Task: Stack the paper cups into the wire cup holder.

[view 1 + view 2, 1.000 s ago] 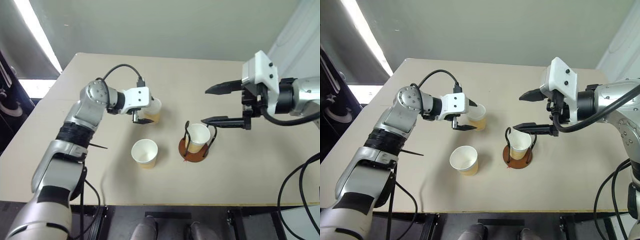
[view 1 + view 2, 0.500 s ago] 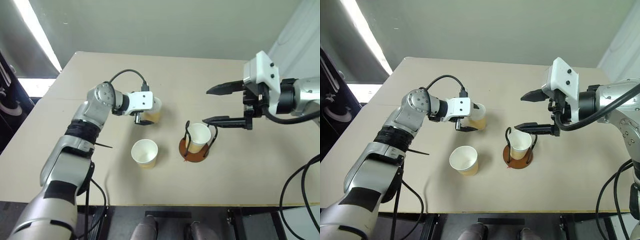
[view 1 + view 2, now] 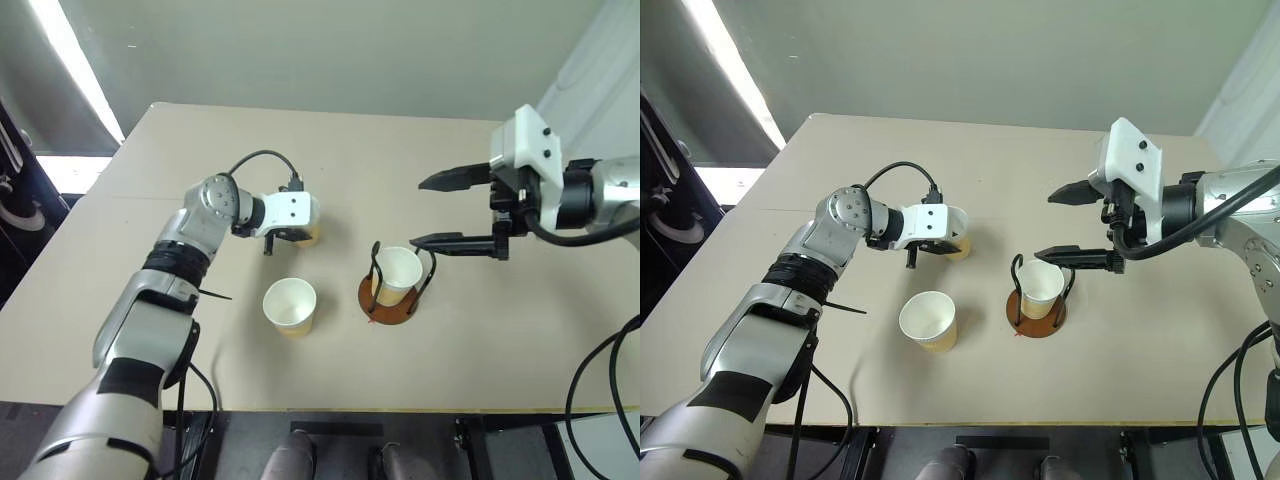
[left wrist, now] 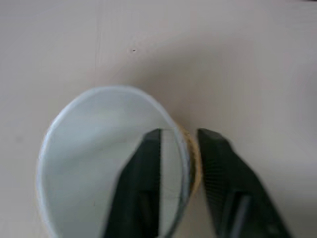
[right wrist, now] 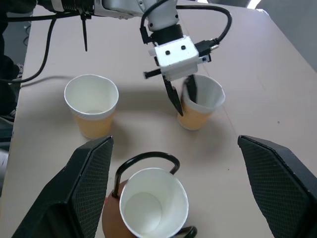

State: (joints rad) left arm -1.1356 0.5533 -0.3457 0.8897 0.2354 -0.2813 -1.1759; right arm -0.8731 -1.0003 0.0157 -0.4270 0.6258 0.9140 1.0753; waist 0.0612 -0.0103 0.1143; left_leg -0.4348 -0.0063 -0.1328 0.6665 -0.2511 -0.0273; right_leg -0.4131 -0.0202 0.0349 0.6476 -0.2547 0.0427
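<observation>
On a beige table (image 3: 480, 350) beside a grey wall, the left gripper (image 5: 181, 94) straddles a paper cup's (image 5: 200, 101) rim just beyond the wire cup holder (image 3: 392, 290), itself holding one cup (image 3: 398, 268). A third cup (image 3: 289, 305) stands near the holder; the right gripper (image 3: 440, 210) hovers spread above it.

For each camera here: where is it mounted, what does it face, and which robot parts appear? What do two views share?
Left eye and right eye views: on the head, looking forward and down over the table; both arms show, left pincer and right pincer.
Left wrist view: on the left wrist, looking along its fingers, which straddle the wall of a paper cup, one inside, one outside.
Right wrist view: on the right wrist, between its open fingers, facing the cup holder.
Shared: the straddled cup shows in the left wrist, right wrist and head views.
</observation>
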